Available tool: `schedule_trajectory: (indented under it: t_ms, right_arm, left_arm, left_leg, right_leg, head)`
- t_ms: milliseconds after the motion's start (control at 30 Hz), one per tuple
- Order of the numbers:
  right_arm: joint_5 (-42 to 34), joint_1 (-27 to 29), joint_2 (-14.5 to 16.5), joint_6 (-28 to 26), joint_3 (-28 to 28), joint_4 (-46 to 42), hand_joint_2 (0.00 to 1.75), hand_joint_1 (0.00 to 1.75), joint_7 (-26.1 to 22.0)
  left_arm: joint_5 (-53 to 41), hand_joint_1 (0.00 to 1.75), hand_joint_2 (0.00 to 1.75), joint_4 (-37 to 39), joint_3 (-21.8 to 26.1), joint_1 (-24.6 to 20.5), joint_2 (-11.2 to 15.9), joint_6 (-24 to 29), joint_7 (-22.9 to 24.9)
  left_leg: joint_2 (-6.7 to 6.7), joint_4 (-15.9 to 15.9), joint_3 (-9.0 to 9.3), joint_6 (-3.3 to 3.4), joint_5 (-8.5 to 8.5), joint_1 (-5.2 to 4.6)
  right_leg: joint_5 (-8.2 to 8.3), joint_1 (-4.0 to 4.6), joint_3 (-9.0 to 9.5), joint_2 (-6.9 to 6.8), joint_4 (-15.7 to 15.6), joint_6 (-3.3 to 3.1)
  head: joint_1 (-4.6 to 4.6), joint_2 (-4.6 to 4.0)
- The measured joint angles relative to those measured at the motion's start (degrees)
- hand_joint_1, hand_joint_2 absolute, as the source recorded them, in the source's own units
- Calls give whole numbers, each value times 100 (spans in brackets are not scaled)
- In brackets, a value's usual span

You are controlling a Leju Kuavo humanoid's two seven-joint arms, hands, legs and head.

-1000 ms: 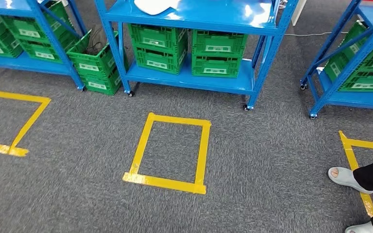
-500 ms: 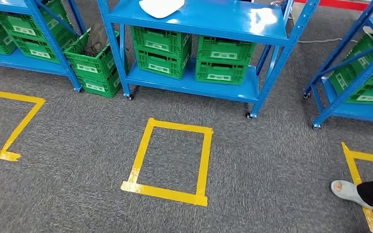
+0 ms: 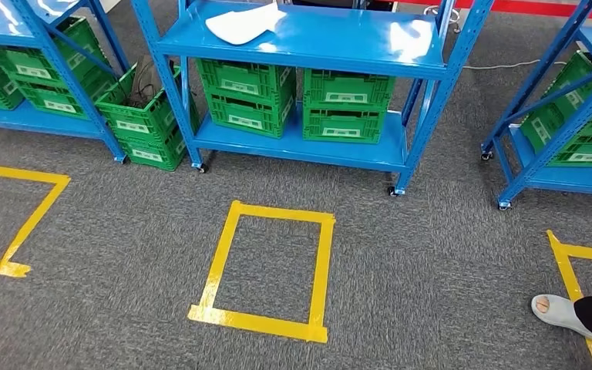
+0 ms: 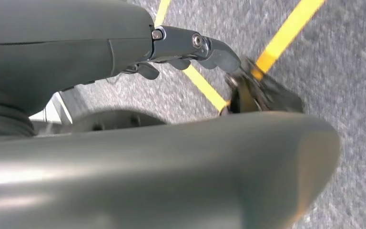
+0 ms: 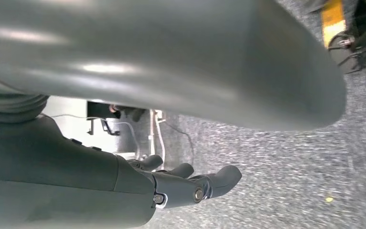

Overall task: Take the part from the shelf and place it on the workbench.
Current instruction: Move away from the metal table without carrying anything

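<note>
Currently, white part noted on blue shelf; approach to be squared. Left hand and right hand seen empty, fingers apart.

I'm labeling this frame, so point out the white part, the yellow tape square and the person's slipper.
white part (image 3: 240, 25), head view, its flat middle.
yellow tape square (image 3: 256, 323), head view, near strip.
slipper (image 3: 556, 311), head view, its top.

Crate labels too small, illegible.
</note>
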Motion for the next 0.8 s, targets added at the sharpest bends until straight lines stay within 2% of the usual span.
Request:
schedule_trajectory:
  t_ms: [33, 67, 100, 167, 233, 267, 333, 367, 400, 433, 467, 533, 567, 600, 667, 733, 767, 800]
  right_arm:
    - [-1, 9, 2, 0, 1, 0, 0, 0, 1]
    - [-1, 16, 4, 0, 1, 1, 0, 0, 1]
    - [-1, 17, 5, 0, 2, 1, 0, 0, 2]
    - [-1, 16, 6, -1, 3, 2, 0, 0, 8]
    - [-1, 14, 4, -1, 3, 4, 0, 0, 18]
    - [-1, 14, 2, -1, 3, 4, 0, 0, 22]
    - [-1, 6, 0, -2, 3, 4, 0, 0, 22]
    - [-1, 0, 0, -2, 3, 4, 0, 0, 22]
    - [-1, -3, 0, -2, 3, 4, 0, 0, 22]
    - [-1, -1, 0, -2, 3, 4, 0, 0, 22]
    - [-1, 6, 0, -2, 3, 4, 0, 0, 22]
    - [-2, 35, -1, -2, 3, 6, 0, 0, 22]
    - [-3, 51, -4, -2, 3, 8, 0, 0, 23]
    - [-3, 58, -8, -2, 4, 9, 0, 0, 23]
    - [-3, 52, -15, -2, 5, 9, 0, 0, 22]
    - [-4, 54, -18, -3, 5, 8, 0, 0, 22]
    - [-4, 56, -20, -3, 5, 9, 0, 0, 22]
    - [-5, 52, -21, -3, 5, 9, 0, 0, 22]
  left_arm:
    - [0, 0, 0, 2, 0, 10, 5, 0, -2]
    - [0, 0, 0, 3, -1, 18, 10, -2, -3]
    - [-1, 0, 0, 3, -1, 19, 13, -5, -5]
    - [-2, 0, 0, 3, -2, 18, 13, -14, -13]
    - [-1, 0, 0, 4, -2, 27, 11, -16, -19]
    - [-1, 0, 0, 5, -2, 29, 10, -16, -22]
    - [0, 0, 0, 7, -1, 10, 10, -16, -28]
    - [0, 0, 0, 7, 0, -1, 9, -17, -29]
    - [0, 0, 0, 6, -1, -6, 9, -19, -29]
    - [0, 0, 0, 5, -1, -5, 9, -20, -29]
    - [0, 0, 0, 6, -1, -1, 9, -20, -28]
    - [0, 0, 0, 7, -1, 10, 7, -20, -28]
    - [0, 0, 0, 8, -1, 15, 4, -20, -29]
    - [0, 0, 0, 7, -1, 18, -1, -21, -29]
    - [1, 0, 0, 4, -1, 19, -16, -22, -29]
    - [1, 0, 0, 3, -1, 10, -28, -23, -28]
    - [1, 0, 0, 3, -2, 1, -31, -23, -28]
    - [1, 0, 0, 3, -2, -7, -32, -24, -30]
  left_leg:
    - [0, -363, 72, 6, 294, 2]
    - [3, -654, 126, 8, 409, -6]
    - [5, -849, 168, 23, 427, -15]
    - [5, -944, 198, 91, 326, -25]
    - [12, -989, 326, 192, 499, 5]
    - [23, -1000, 380, 230, 551, 13]
    - [40, -1009, 471, 273, 560, 11]
    - [39, -1009, 488, 279, 551, 5]
    - [38, -1010, 507, 281, 538, 2]
    - [35, -1010, 514, 278, 521, -1]
    - [29, -1010, 534, 272, 499, -2]
    - [15, -1018, 578, 254, 440, -2]
    - [8, -1026, 613, 239, 412, -1]
    - [6, -1041, 625, 212, 384, 6]
    - [8, -1031, 724, 129, 399, 13]
    - [12, -909, 788, 60, 408, 12]
    - [10, -771, 754, 47, 352, 11]
    - [8, -553, 654, 39, 221, 15]
  right_leg:
    - [-35, -4, 23, 6, -1, 24]
    - [-72, -2, 59, 10, 9, 54]
    - [-110, 2, 59, 11, 15, 93]
    - [-149, 14, 99, 12, 84, 179]
    - [-194, 15, 133, 5, 217, 256]
    - [-267, 10, 109, -2, 344, 292]
    - [-569, -21, -133, -15, 798, 361]
    - [-731, -39, -343, -17, 1128, 387]
    - [-839, -53, -553, -18, 1419, 403]
    - [-854, -63, -701, -19, 1568, 410]
    - [-753, -70, -765, -19, 1527, 406]
    - [-245, -69, -650, -21, 896, 350]
    - [-109, -51, -582, -30, 606, 312]
    - [-86, -23, -529, -42, 381, 263]
    - [-215, 33, -452, -54, 243, 158]
    - [-71, 19, -245, -41, 75, 51]
    - [-11, 3, -156, -43, 17, 13]
    - [13, -16, -64, -49, -20, -13]
  head:
    - [-22, 0]
    - [-40, 0]
    - [-55, 0]
    - [-56, 0]
    - [-31, 0]
    - [-3, 0]
    - [68, 0]
    - [97, 0]
    - [114, 0]
    - [127, 0]
    - [139, 0]
    - [179, 0]
    - [189, 0]
    - [208, 0]
    - [221, 0]
    - [219, 0]
    - [196, 0]
    - [170, 0]
